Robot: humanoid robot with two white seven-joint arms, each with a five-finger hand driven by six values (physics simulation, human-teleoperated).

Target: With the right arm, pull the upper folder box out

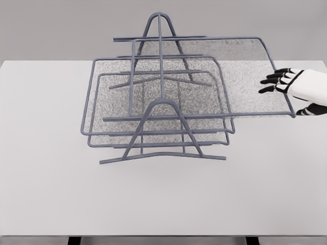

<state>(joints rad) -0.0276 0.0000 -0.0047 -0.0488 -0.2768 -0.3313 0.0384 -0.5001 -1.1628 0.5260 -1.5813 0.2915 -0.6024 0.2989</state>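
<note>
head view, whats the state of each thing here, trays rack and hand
upper grey wire mesh tray: slid out to the right of the rack
lower grey mesh trays: seated in the rack
grey wire rack frame: upright on the white table
right hand: fingers at the upper tray's right edge, grip unclear

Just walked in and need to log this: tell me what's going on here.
A humanoid robot's right hand is at the right edge of the upper tray of a grey wire rack on a white table. Its fingers are spread along the tray's rim, apparently holding it. The upper tray sticks out to the right past the lower trays. The left arm is out of view.
</note>
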